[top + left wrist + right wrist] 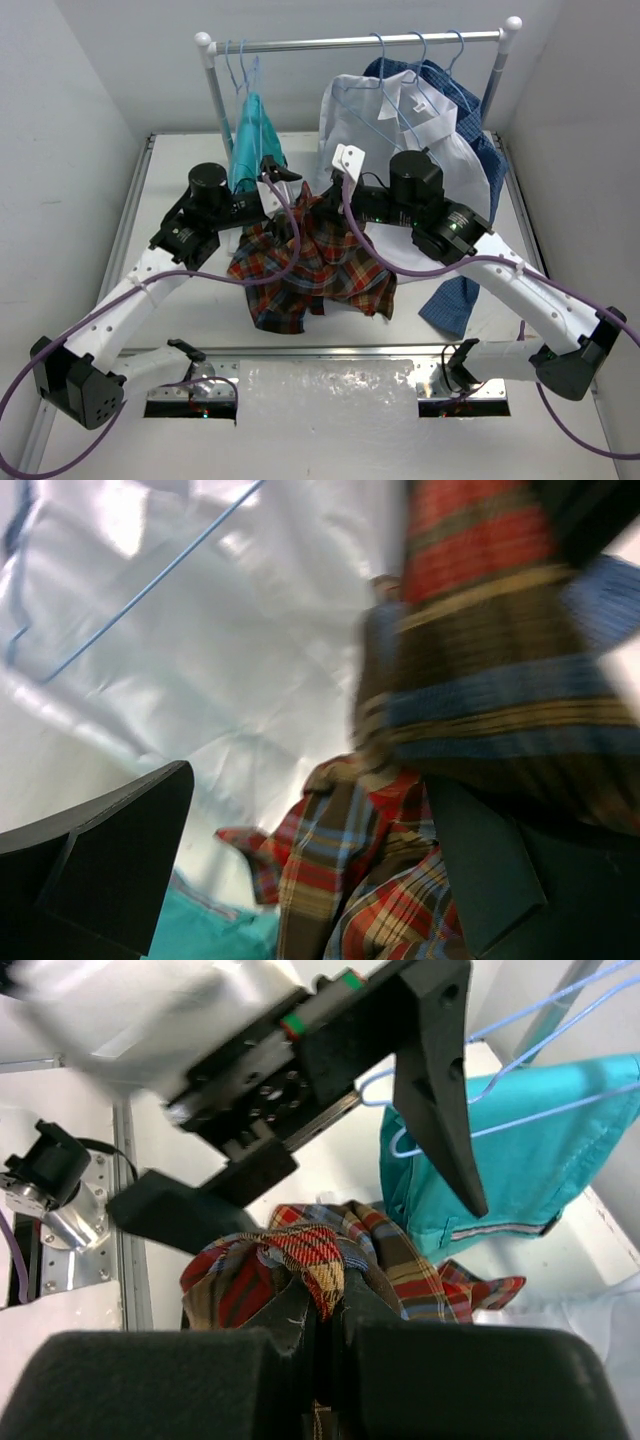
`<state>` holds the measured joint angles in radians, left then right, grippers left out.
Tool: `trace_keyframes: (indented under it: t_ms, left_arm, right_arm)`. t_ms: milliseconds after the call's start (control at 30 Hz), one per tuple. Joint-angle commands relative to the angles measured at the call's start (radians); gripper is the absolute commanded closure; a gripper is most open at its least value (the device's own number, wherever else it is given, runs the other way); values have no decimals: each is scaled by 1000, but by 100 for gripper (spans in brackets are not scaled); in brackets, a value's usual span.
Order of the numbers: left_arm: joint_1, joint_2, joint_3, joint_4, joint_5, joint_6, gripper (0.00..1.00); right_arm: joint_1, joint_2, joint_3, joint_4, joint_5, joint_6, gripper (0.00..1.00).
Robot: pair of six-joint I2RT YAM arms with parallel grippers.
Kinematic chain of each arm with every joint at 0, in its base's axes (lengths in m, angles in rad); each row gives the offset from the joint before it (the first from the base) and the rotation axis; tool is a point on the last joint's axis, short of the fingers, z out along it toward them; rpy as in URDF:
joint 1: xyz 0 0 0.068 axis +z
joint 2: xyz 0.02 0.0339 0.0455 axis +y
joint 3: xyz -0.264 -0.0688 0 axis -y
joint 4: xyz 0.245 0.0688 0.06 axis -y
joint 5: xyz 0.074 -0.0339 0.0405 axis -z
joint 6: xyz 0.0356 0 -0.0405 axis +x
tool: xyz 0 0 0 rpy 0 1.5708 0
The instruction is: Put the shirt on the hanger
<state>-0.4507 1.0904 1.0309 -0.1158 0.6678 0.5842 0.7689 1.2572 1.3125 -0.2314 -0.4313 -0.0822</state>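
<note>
The plaid shirt (315, 265) hangs bunched above the table between my two grippers. My right gripper (328, 195) is shut on a fold of its top edge, seen pinched between the pads in the right wrist view (325, 1305). My left gripper (284, 178) is open at the top of the shirt, jaws wide apart, with plaid cloth (340, 880) lying between and beyond them. One of its fingers (445, 1110) shows in the right wrist view above the shirt (300, 1260). Several pale-blue wire hangers (243, 62) hang on the rail at the back.
A white rail (350, 42) on posts spans the back. A teal garment (250, 140) hangs at its left, a white shirt (400, 120) and a blue checked shirt (470, 140) at its right on hangers. Blue checked cloth (455, 305) lies at right.
</note>
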Motion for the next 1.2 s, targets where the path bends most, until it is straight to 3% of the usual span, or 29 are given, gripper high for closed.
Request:
trace_keyframes:
  t_ms: [0,200,333,433,567,667,833,900,967,1067,1167]
  left_arm:
    - [-5,-15,18,22,182,43,0]
    - [13,-66,12,-25,139,74,0]
    - [66,-99,20,-21,165,80,0]
    - [63,-72,58,-105,211,114,0]
    - [27,31,99,-104,230,-50,0]
    - [-41,114,147,-160,136,-21,0]
    - [-105,150,121,-88,-29,-64,1]
    - [-103,154,123,-79,-56,-69,46]
    - [-92,138,124,-94,-82,-40,100]
    - [-8,79,91,-150,-41,-9,100]
    - [99,-21,-9,-148,-21,-1,100]
  right_arm:
    - [7,-25,-9,46,37,21,100]
    - [1,-5,25,-112,225,-48,100]
    - [-20,22,44,-248,403,-91,100]
    - [-36,31,57,-261,456,-93,100]
    - [-34,51,90,-266,456,-74,100]
    - [-34,61,100,-267,436,-65,100]
    - [-22,35,65,-197,255,-47,100]
    - [-22,13,45,-190,169,-56,100]
    - [-22,-14,31,-226,141,-71,67]
    - [-26,-62,-7,-311,201,-67,27]
    - [-81,-163,-137,-333,298,11,17]
